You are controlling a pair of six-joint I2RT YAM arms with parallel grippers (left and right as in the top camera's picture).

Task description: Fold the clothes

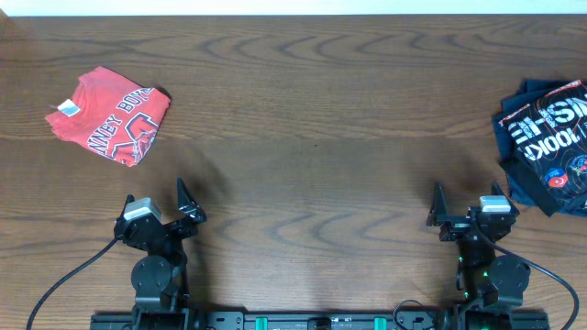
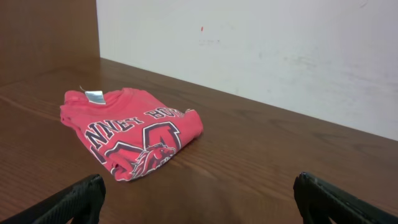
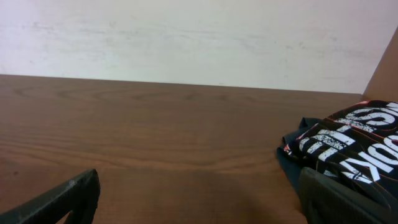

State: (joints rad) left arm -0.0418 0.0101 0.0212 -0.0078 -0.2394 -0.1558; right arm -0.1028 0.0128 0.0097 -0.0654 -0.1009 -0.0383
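A red tee with white lettering (image 1: 115, 114) lies folded at the far left of the table; the left wrist view shows it ahead and to the left (image 2: 127, 132). At the right edge sits a heap of clothes, a black jersey with white lettering and coloured logos (image 1: 550, 137) on navy pieces, also seen in the right wrist view (image 3: 348, 149). My left gripper (image 1: 158, 203) hovers near the front edge, open and empty (image 2: 199, 199). My right gripper (image 1: 466, 205) stands open too, nothing between its fingers (image 3: 199, 199), with the jersey heap just beyond its right finger.
The brown wooden table (image 1: 312, 137) runs back to a white wall (image 2: 261, 43). Both arm bases stand at the front edge. A wooden side panel (image 2: 43, 31) rises at the far left.
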